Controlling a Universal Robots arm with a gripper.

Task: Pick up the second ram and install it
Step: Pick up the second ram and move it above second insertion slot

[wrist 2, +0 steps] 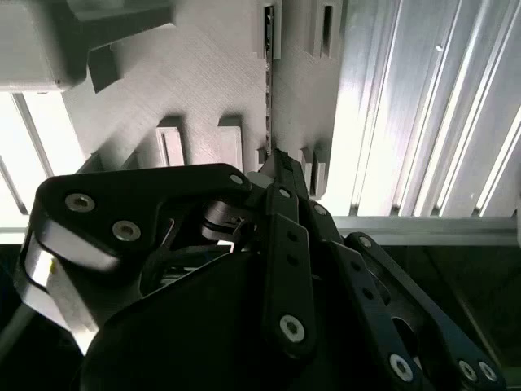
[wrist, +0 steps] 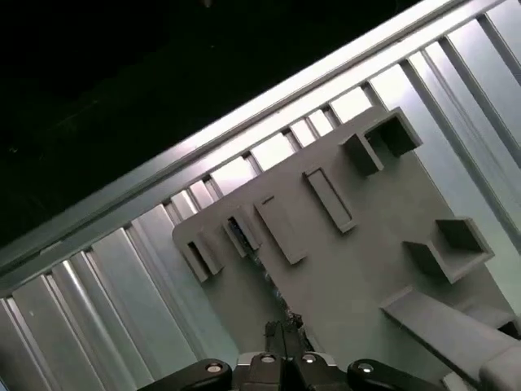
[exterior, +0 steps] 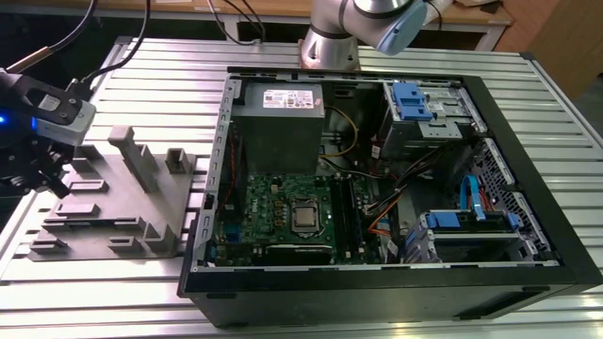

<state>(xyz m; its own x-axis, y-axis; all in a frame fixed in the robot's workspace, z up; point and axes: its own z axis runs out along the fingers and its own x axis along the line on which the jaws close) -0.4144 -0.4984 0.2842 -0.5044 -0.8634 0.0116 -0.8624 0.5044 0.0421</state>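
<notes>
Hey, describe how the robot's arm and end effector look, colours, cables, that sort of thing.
The arm is silver-grey and tubular with a light blue joint cap. Its black end effector is built of flat linked bars with silver screw heads. A pale grey box sits at the wrist, with black cables running from it.

bench (exterior: 527, 99): ribbed aluminium slats, pale glare along the ridges, bright in both wrist views | beyond far edge: wooden tabletop (exterior: 471, 8) on white legs, dark space beneath | beyond far right corner: brown wooden panel (exterior: 556, 32), grey floor (exterior: 592, 99)
</notes>
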